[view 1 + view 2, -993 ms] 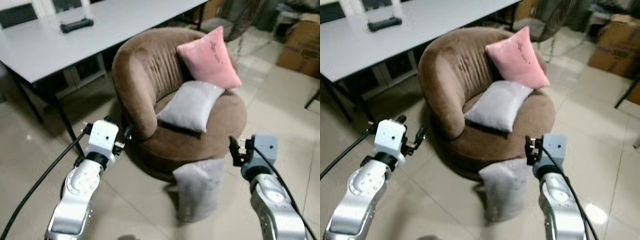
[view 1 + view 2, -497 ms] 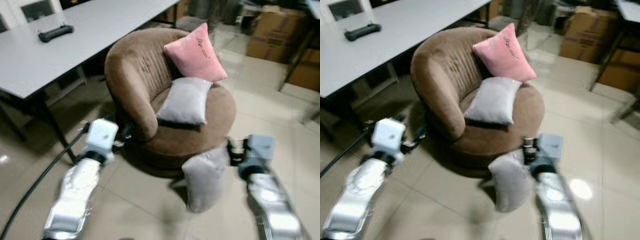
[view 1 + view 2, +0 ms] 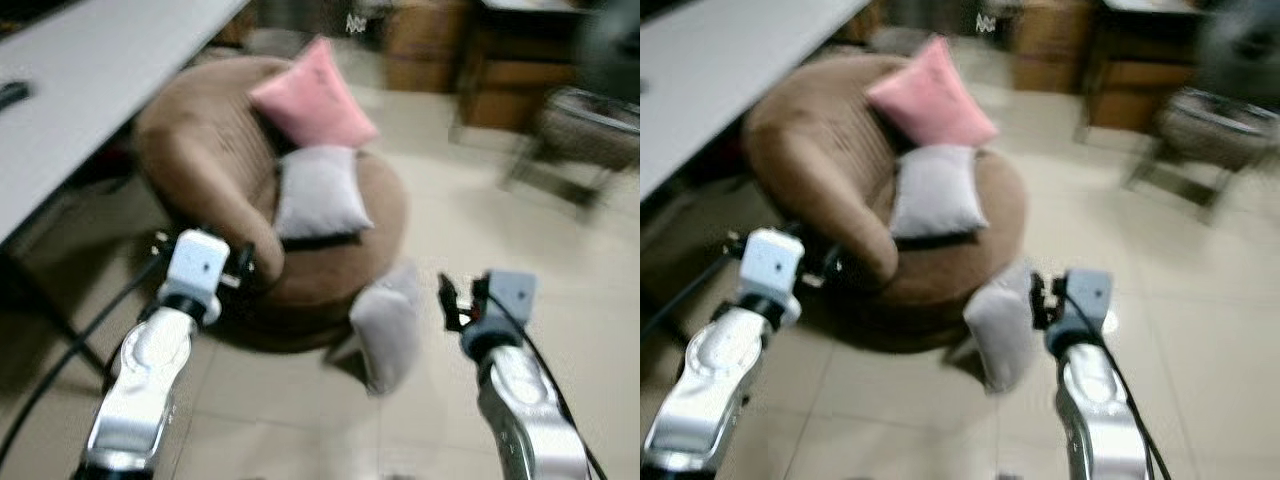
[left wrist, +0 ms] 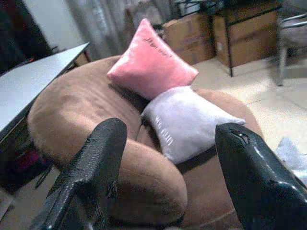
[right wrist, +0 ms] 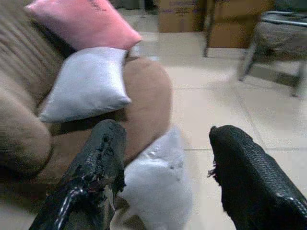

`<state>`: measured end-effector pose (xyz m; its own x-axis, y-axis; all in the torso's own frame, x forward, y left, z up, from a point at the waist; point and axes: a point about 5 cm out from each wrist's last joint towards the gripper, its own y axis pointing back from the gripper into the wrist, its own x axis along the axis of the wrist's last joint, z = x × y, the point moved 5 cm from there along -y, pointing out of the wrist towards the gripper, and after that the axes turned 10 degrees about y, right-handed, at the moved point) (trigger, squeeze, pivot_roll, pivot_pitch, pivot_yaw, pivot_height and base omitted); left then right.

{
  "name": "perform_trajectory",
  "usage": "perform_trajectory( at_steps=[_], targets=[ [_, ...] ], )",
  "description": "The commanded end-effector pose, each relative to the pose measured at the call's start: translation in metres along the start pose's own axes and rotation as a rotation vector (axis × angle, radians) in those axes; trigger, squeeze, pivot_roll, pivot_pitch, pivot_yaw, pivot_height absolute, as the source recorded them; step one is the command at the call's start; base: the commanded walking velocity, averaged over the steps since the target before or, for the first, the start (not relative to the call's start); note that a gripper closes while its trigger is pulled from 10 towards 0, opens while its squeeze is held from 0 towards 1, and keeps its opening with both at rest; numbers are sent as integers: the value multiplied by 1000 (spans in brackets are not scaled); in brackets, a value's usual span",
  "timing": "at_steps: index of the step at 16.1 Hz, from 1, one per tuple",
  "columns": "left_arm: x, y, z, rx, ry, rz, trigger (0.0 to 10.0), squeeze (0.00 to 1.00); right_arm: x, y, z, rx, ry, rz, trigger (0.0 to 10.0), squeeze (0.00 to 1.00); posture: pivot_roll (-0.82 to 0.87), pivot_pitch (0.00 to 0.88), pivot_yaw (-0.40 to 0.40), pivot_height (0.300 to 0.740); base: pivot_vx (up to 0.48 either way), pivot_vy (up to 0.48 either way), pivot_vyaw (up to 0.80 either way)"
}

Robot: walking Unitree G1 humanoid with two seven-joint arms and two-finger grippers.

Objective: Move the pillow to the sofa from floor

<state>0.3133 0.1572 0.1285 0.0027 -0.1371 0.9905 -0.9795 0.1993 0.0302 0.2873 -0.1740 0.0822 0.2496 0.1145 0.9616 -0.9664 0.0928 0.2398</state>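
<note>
Right gripper stands wide open and empty, just right of the grey floor pillow; left gripper is likewise open and empty, near the brown round sofa. The pillow leans against the sofa's near front on glossy floor tiles. Judged light, soft and compressible; pinch an upper corner. Seat already holds a pink cushion and a grey cushion; cardboard boxes stand far behind.

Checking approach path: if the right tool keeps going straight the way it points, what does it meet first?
Probably nothing near; it points above the grey floor pillow leaning on the brown sofa, towards the open floor beyond, though depth is unclear.
</note>
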Motion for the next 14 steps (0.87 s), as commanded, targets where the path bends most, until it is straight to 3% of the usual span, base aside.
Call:
perform_trajectory(
  at_steps=[1,3,7,14],
  targets=[
    [2,-3,8,-11,2,6,10000,0,6,-2,11,-38,18,21,10000,0,86,0,28,740,0,-480,0],
    [1,-1,5,27,45,9,10000,0,11,-5,8,-23,43,40,10000,0,95,0,13,740,0,0,0],
    [-3,1,-1,51,46,-7,10000,0,18,-10,5,-1,44,62,10000,0,103,0,-4,740,0,0,0],
    [-2,2,1,41,60,0,10000,0,20,-14,14,-35,45,74,10000,0,101,0,-8,740,191,0,-639]
  ],
)
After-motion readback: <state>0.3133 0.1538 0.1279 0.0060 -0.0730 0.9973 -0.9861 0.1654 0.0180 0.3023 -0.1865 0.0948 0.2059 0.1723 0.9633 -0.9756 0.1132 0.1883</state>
